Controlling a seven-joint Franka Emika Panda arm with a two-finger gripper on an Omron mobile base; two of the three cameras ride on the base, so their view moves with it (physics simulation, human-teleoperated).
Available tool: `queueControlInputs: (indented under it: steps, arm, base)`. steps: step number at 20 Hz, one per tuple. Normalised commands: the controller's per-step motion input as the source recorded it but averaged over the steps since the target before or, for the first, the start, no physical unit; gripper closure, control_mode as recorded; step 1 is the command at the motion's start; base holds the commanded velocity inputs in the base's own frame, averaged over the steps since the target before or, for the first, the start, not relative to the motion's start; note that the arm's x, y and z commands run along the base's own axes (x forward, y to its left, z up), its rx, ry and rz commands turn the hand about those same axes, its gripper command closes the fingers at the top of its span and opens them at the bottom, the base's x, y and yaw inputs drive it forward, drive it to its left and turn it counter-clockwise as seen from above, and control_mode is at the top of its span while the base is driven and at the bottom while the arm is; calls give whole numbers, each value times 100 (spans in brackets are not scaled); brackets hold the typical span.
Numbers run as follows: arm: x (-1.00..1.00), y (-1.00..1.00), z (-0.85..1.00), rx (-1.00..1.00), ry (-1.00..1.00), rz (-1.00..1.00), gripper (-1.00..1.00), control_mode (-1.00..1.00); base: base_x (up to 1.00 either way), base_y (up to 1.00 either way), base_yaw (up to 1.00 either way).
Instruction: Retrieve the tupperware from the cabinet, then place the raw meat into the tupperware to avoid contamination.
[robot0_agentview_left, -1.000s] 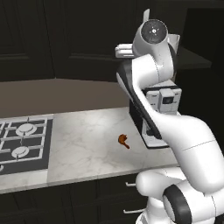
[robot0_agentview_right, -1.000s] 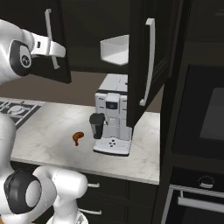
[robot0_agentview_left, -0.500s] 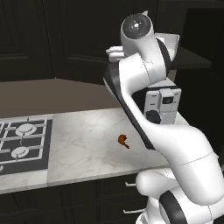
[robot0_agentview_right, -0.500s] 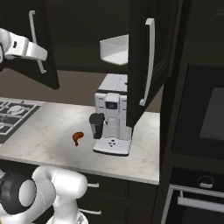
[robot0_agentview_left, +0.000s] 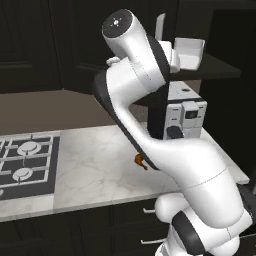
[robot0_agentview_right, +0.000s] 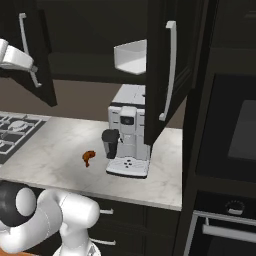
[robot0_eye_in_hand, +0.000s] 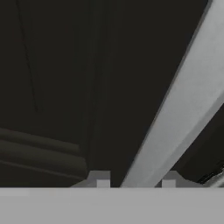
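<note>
Between the tips of the tool (robot0_eye_in_hand: 135, 183) a silver bar handle (robot0_eye_in_hand: 183, 109) is seen running up and away, with the dark panel of the cabinet (robot0_agentview_right: 157, 60) door close behind it. One tip stands on each side of the bar, but whether they are pinched on it or already slack cannot be told. The step in hand is judged to be the end of the door opening, before any retrieval. The tupperware (robot0_agentview_right: 131, 57) is seen well off to the tool's side, up on the inner shelf above the coffee machine (robot0_agentview_right: 127, 140), between the two opened doors. The raw meat (robot0_agentview_right: 88, 157) is left lying on the desk (robot0_agentview_right: 55, 150), far below the tool and just beside the machine's base. For the next move, the handle would need to be let go fully, the tool drawn clear of the door and carried across to the shelf, and the container's rim taken without being pushed deeper. Compared with a second ago, the tool and the door it is at have been carried further outward, away from the shelf, and the arm's elbow has been swung across; container, meat and machine are unmoved.
</note>
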Motion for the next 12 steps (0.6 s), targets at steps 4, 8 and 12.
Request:
queueControlInputs:
  steps: [4, 8, 12]
  arm:
    - [-23, 25, -15, -1, 0, -8, -100, -100]
    - [-53, -1, -12, 0, 0, -6, -100, -100]
    - [-67, -12, -5, 1, -4, -8, -100, -100]
  base:
    - [0, 0, 0]
    - [0, 0, 0]
    - [0, 0, 0]
